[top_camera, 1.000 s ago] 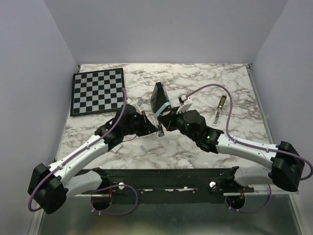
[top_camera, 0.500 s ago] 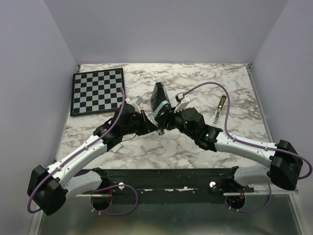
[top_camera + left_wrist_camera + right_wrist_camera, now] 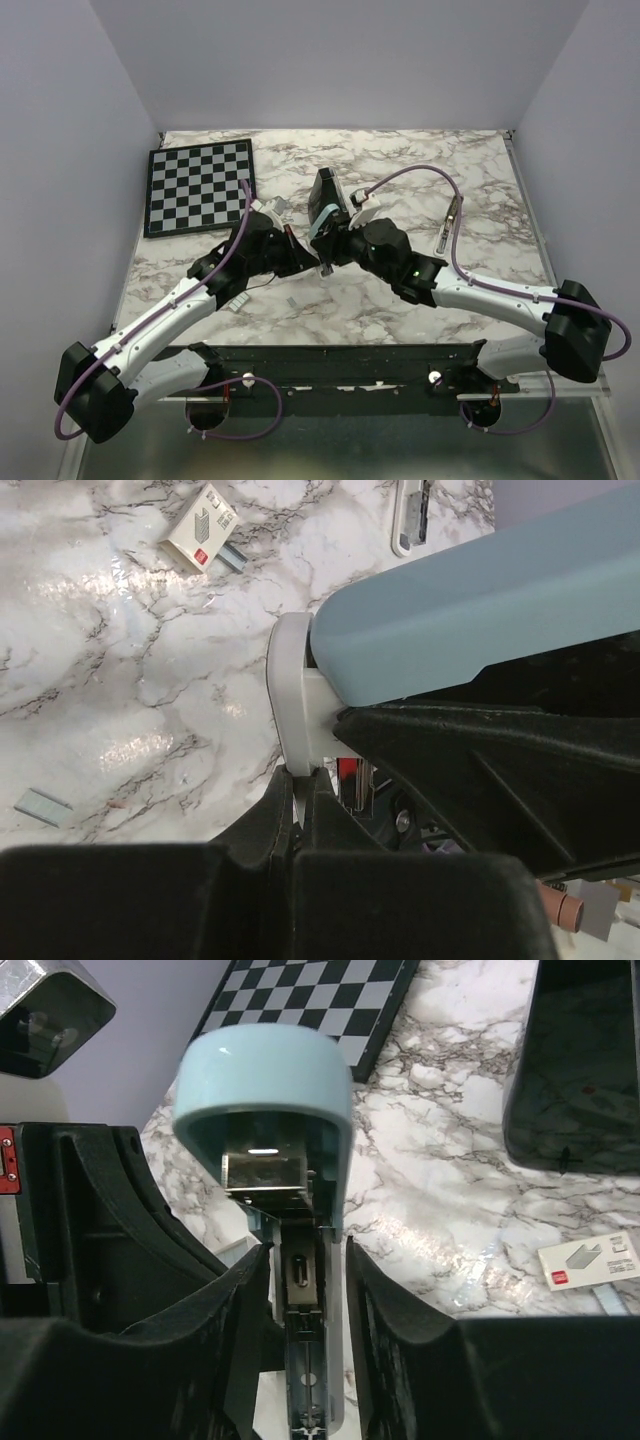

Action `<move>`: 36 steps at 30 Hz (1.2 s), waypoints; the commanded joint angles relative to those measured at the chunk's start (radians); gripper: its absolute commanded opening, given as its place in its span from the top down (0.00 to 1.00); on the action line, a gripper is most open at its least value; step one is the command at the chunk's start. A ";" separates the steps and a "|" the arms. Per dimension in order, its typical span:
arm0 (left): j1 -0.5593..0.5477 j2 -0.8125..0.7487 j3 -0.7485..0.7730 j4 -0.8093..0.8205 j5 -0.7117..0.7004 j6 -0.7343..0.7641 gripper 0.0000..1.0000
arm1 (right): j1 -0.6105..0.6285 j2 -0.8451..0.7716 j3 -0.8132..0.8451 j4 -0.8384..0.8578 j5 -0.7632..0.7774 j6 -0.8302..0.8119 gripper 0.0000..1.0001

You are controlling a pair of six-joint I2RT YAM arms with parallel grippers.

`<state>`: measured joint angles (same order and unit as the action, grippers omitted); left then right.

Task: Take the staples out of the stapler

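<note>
The stapler [image 3: 326, 222] is light blue and is held up between both grippers at mid table. My left gripper [image 3: 321, 266] is shut on the edge of its white base [image 3: 296, 705]. My right gripper [image 3: 336, 246] is closing on the open magazine rail [image 3: 305, 1290], a finger [image 3: 238, 1290] on each side. The blue top [image 3: 263, 1070] is swung up and open. The rail shows a dark pusher block and a thin rod. A loose strip of staples [image 3: 42, 807] lies flat on the marble, and another [image 3: 233, 557] lies beside a small box.
A black wedge [image 3: 322, 188] stands just behind the stapler and also shows in the right wrist view [image 3: 585, 1060]. A small white staple box [image 3: 201, 527] lies on the marble. A checkerboard [image 3: 199, 186] is back left. A slim metal tool [image 3: 450, 222] lies to the right.
Both grippers and the stapler between them have shifted slightly left. The left grip has not changed; the right gripper has opened and is closing again.
</note>
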<state>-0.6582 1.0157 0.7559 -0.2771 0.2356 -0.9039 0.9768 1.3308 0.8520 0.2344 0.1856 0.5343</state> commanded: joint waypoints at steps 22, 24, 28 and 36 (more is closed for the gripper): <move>-0.015 -0.078 0.011 0.043 0.105 0.042 0.01 | -0.143 -0.082 0.041 -0.127 0.192 -0.189 0.99; -0.014 -0.078 0.039 0.001 0.097 0.106 0.01 | -0.205 -0.076 0.048 -0.165 0.193 -0.204 0.99; -0.014 -0.085 0.101 -0.158 0.002 0.241 0.01 | -0.389 -0.003 0.054 -0.219 0.195 -0.208 0.99; -0.009 -0.138 0.134 -0.263 -0.143 0.382 0.01 | -0.526 0.325 0.248 -0.360 0.226 -0.128 0.98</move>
<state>-0.6693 0.9180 0.8829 -0.4526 0.1844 -0.6243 0.4839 1.5070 0.9936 -0.0223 0.3798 0.3546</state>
